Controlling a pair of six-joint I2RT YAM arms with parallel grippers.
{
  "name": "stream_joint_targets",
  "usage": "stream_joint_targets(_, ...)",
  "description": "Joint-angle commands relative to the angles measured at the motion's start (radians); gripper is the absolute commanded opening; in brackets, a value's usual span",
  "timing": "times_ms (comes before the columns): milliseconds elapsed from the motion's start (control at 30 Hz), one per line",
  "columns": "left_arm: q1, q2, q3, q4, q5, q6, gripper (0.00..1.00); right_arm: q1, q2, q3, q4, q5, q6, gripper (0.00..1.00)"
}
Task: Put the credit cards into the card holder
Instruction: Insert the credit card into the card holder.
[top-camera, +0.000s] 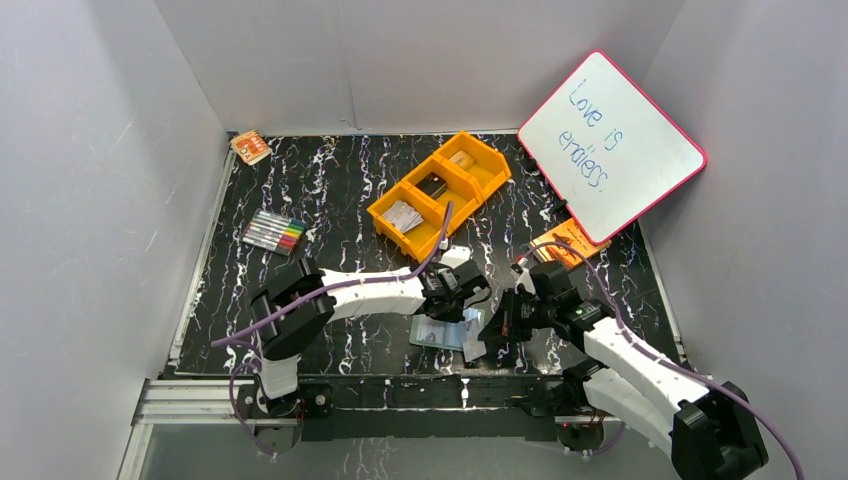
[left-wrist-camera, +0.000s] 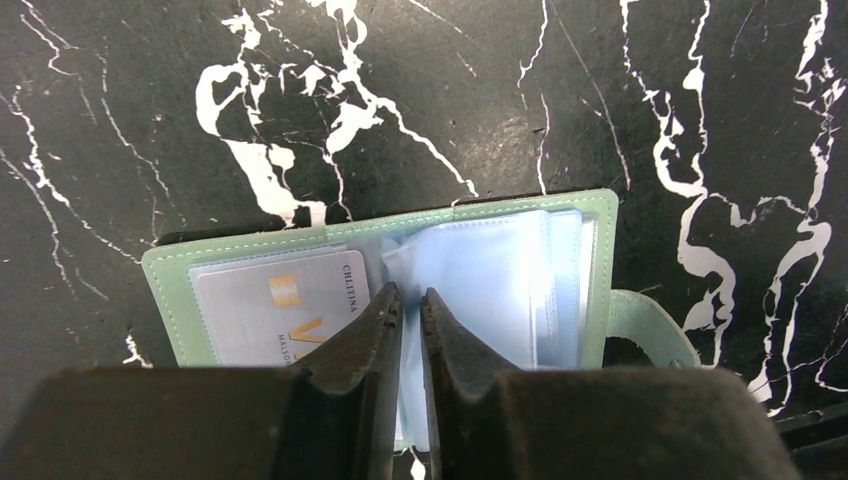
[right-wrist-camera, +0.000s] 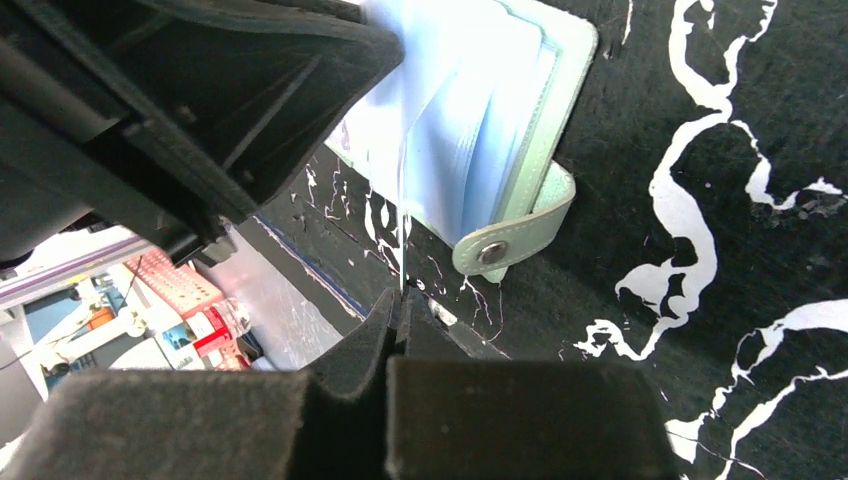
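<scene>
The soft green card holder (left-wrist-camera: 570, 215) lies open on the marbled counter (left-wrist-camera: 450, 100), its near edge cut off. The left hand (left-wrist-camera: 410, 300) is narrowly parted, apparently released. The right hand (right-wrist-camera: 400, 300) is clenched on the holder's clear pocket leaf.

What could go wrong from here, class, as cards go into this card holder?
1. The right tool pinches one thin clear pocket leaf edge-on; a pull might tear it or drag the card holder.
2. The left tool, jaws barely parted, sits right beside the silver card already in its pocket; lifting away could snag it back out.
</scene>
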Motion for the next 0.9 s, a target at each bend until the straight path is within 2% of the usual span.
stream_joint_targets(0, 0.007, -0.073, -0.008, -0.057, -0.033, 0.026, 0.14, 0.004, 0.031, -0.016, 0.103, -0.042, 0.019, 0.0)
stream_joint_targets(467, 0.007, -0.148, 0.004, -0.072, -0.038, 0.046, 0.34, 0.003, 0.079, -0.009, 0.171, -0.066, 0.037, 0.0)
stream_joint_targets(733, 0.007, -0.225, -0.017, -0.075, -0.051, 0.029, 0.51, 0.012, 0.088, 0.011, 0.196, -0.08, 0.044, 0.0)
stream_joint_targets(867, 0.007, -0.252, -0.048, -0.073, -0.063, 0.009, 0.57, 0.023, 0.099, 0.031, 0.206, -0.082, 0.045, 0.0)
